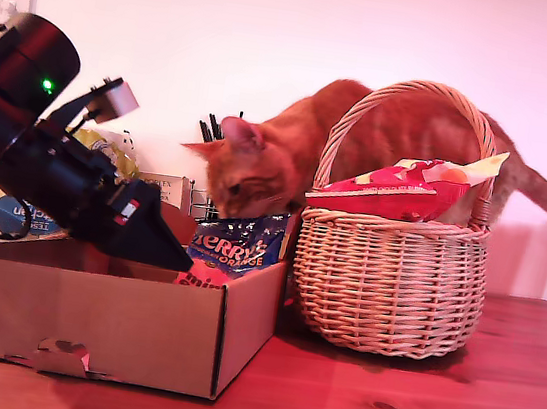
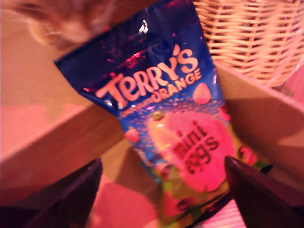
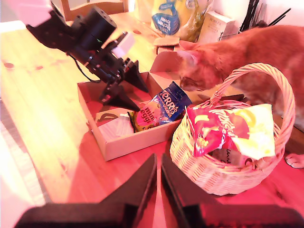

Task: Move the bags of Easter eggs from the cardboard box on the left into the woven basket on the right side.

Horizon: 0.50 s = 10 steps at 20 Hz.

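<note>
A dark blue bag of Easter eggs with orange lettering leans against the far corner of the cardboard box. My first gripper is open inside the box, its fingers either side of the bag's lower end and just short of it. A red and yellow bag lies across the top of the woven basket, which stands against the box on the exterior view's right. My second gripper is shut and empty, high above the table near the basket.
A ginger cat stands behind the box and basket, its head low over the blue bag. A yellow pack, a white carton and black pens stand at the back. White paper lies in the box.
</note>
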Each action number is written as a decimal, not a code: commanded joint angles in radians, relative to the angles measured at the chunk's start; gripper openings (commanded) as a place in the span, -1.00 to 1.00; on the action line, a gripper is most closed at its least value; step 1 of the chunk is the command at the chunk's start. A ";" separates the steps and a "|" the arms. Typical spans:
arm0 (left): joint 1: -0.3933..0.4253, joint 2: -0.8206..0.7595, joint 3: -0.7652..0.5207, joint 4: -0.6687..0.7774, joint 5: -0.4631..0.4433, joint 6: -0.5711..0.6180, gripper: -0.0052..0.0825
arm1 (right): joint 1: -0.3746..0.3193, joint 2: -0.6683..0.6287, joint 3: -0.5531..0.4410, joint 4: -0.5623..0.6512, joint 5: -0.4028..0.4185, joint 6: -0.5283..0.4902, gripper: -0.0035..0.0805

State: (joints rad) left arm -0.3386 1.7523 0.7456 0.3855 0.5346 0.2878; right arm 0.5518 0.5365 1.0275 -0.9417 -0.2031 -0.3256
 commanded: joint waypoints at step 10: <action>-0.068 0.185 0.193 -0.136 -0.035 -0.079 0.81 | 0.004 0.005 -0.014 0.000 0.002 0.004 -0.95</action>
State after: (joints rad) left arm -0.4026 1.9137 0.9447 0.2485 0.4988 0.2111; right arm 0.5518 0.5415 1.0275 -0.9504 -0.2008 -0.3214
